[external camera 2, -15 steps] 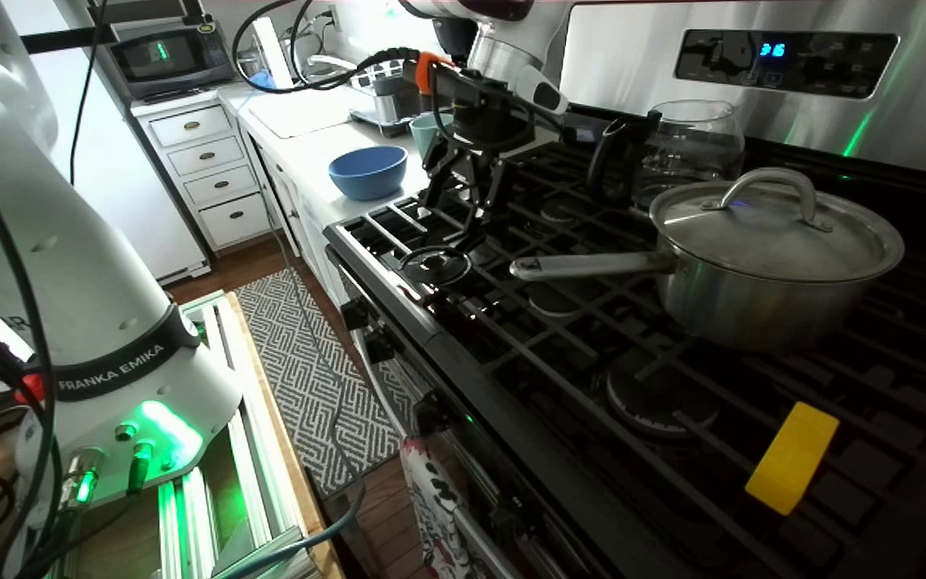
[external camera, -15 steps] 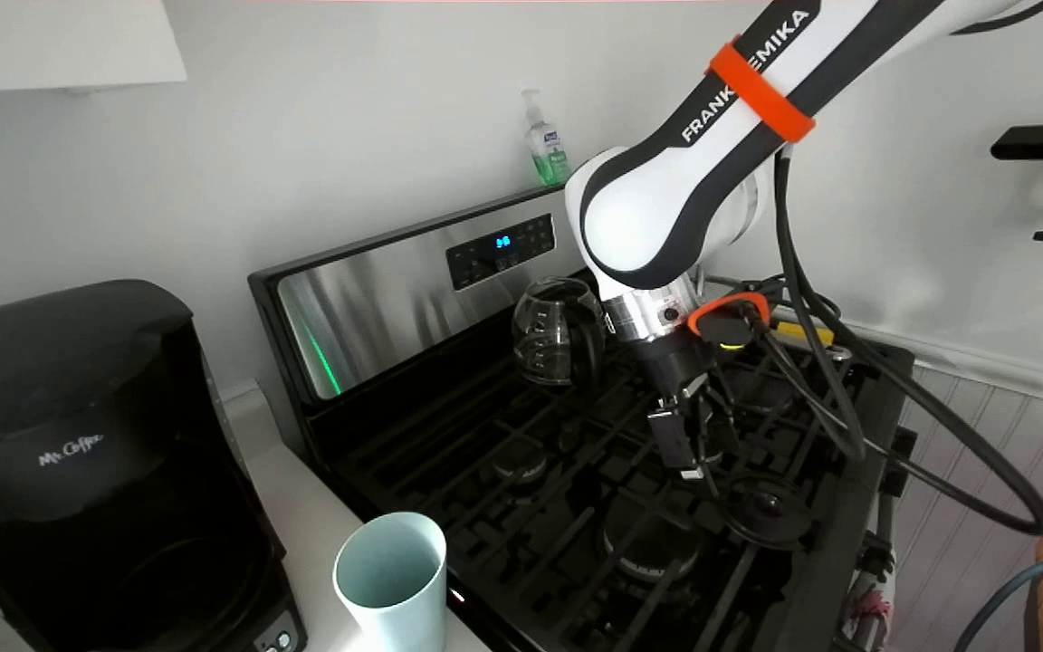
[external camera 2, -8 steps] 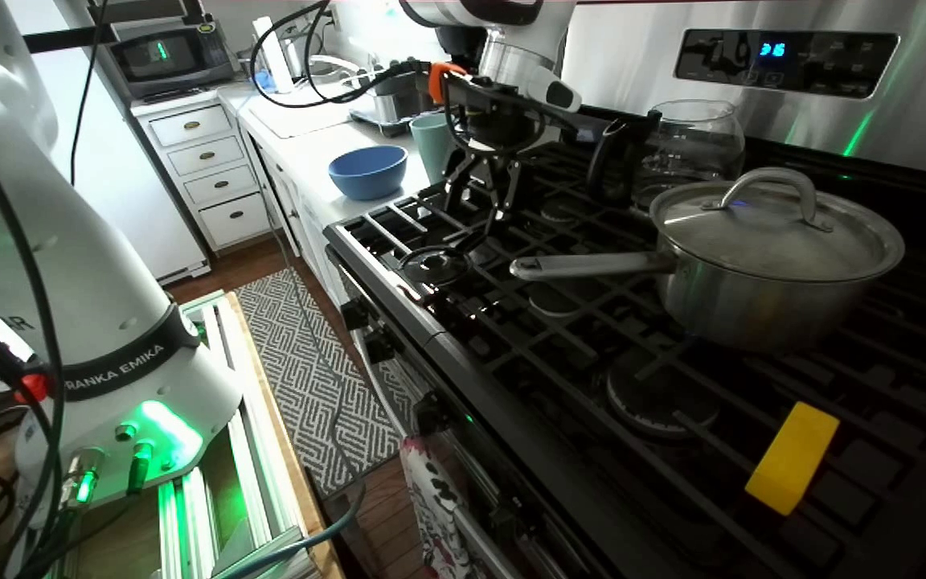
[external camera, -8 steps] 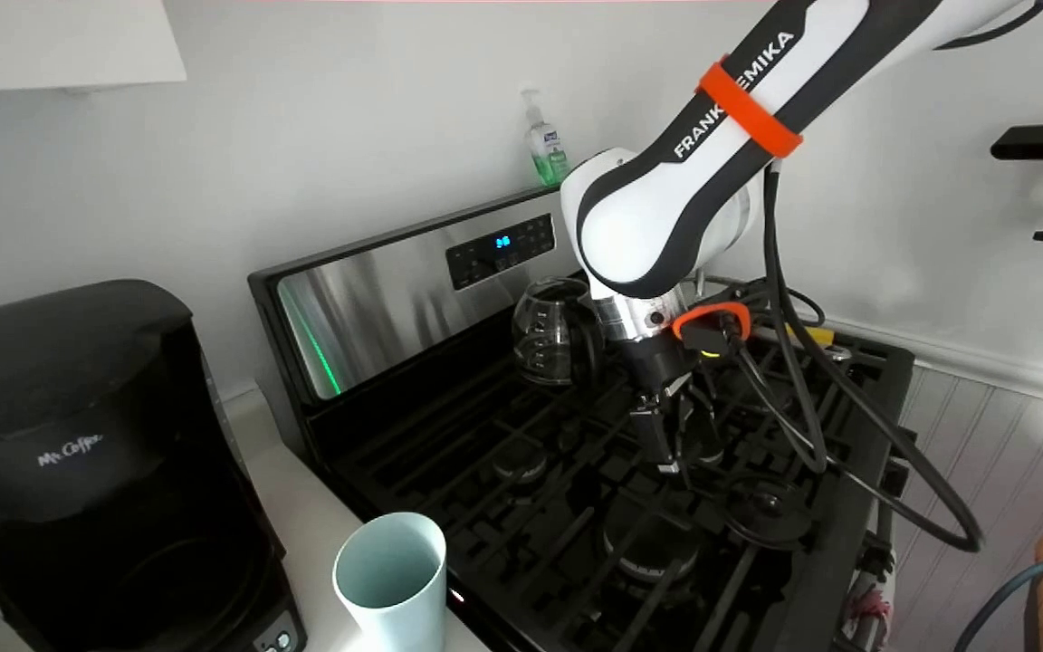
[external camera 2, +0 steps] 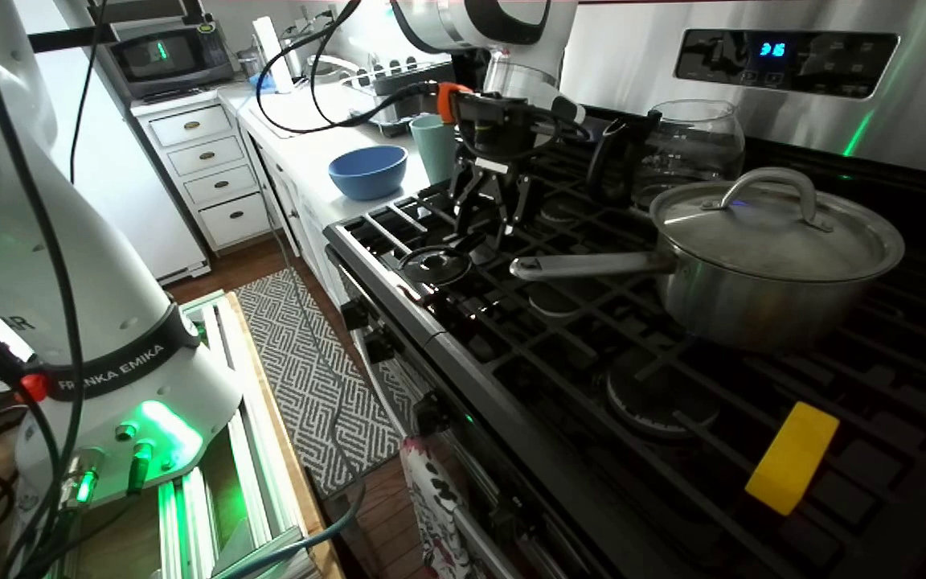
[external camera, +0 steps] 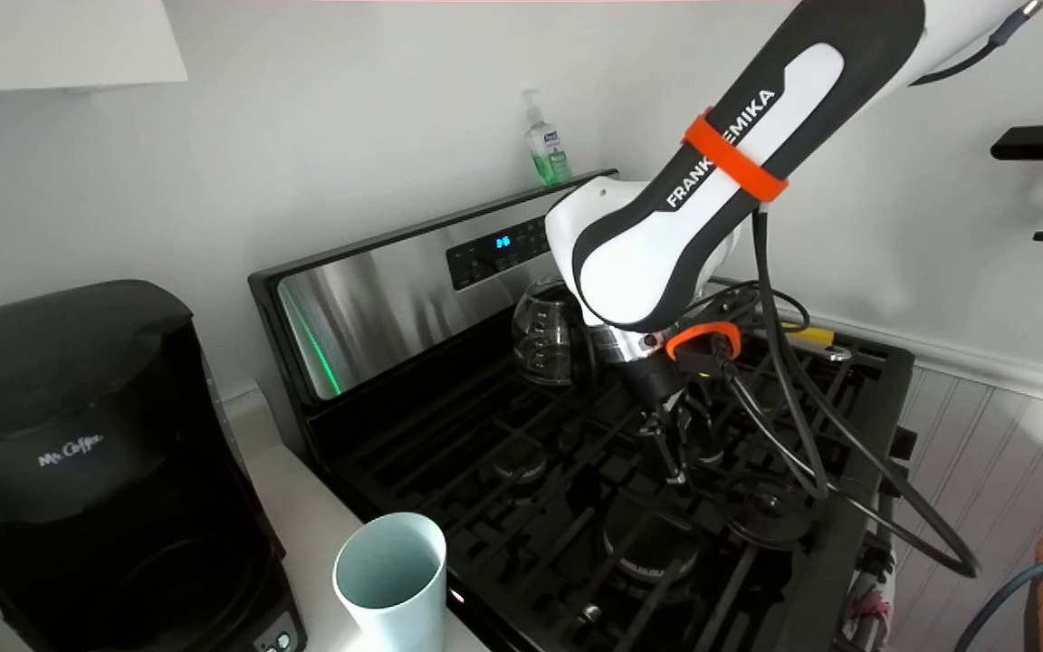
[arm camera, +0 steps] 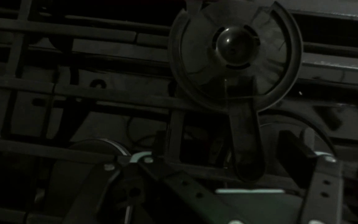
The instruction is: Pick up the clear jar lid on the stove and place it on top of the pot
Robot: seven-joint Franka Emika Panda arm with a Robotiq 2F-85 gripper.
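Note:
A dark round lid (arm camera: 235,46) with a domed centre and flat tab lies on the stove (external camera 2: 656,450) grates near the front edge. It also shows in both exterior views (external camera: 768,509) (external camera 2: 436,264). My gripper (external camera 2: 485,236) is open and empty just above the grates beside the lid, on the side toward the back panel. In the wrist view the tab points into the space between the spread fingers (arm camera: 294,155); I cannot tell the height gap. The shiny steel pot (external camera 2: 736,310) stands on the grates with a steel lid (external camera 2: 784,241) on it. The arm hides it in an exterior view.
A glass carafe (external camera: 547,344) stands near the back panel. The pot's long handle (external camera 2: 592,265) points toward the front edge. A yellow object (external camera 2: 792,458) lies on the grates. A cup (external camera: 395,580), a coffee maker (external camera: 78,435) and a blue bowl (external camera 2: 368,173) stand on the counter.
My gripper has lowered a little, turned, and shifted away from the stove's front edge toward the back. It stays open. The lid and the pot have not moved.

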